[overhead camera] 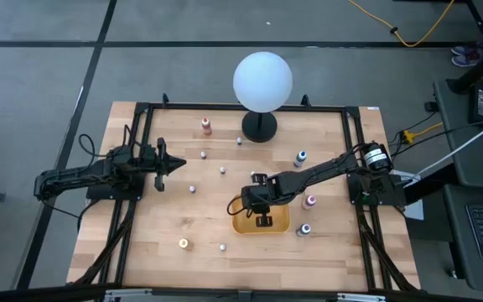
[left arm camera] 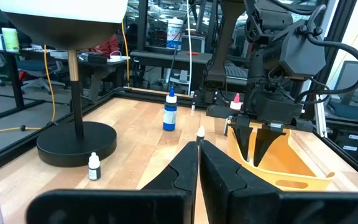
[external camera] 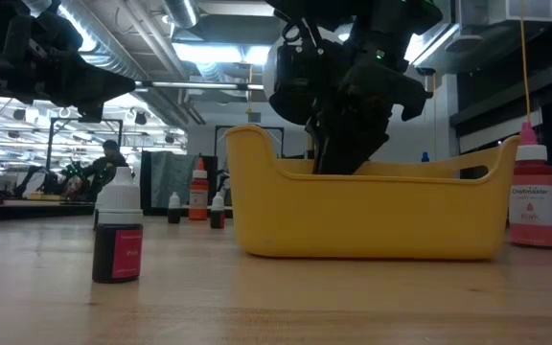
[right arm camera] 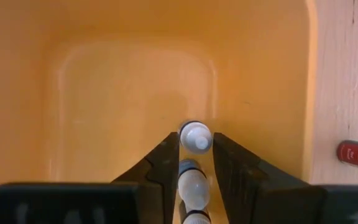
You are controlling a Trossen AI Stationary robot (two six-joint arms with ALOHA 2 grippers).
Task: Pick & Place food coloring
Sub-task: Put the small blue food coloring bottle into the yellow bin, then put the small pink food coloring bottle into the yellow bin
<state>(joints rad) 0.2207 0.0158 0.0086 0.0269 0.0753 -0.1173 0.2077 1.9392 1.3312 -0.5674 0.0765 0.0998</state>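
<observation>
The left gripper (overhead camera: 177,162) hung over the table's left side, well apart from the tray, its fingers (left arm camera: 180,167) pressed together on nothing. Loose food coloring bottles stood about the wooden table (overhead camera: 158,235): 1 orange-red (overhead camera: 206,127) near the far edge, 1 yellow (overhead camera: 184,243) near the front left. A lamp with a white globe (overhead camera: 262,80) stood at the far middle on a black base (overhead camera: 259,128). The right gripper (overhead camera: 263,214) reached down into the yellow tray (overhead camera: 283,226) at front centre. In the right wrist view its fingers (right arm camera: 161,163) were parted slightly on either side of a white-capped bottle (right arm camera: 195,136) standing inside the tray; whether they touched it could not be told. Right of the tray stood a blue bottle (overhead camera: 300,157), a pink bottle (overhead camera: 310,200) and another bottle (overhead camera: 305,228) just beside the tray's right wall.
</observation>
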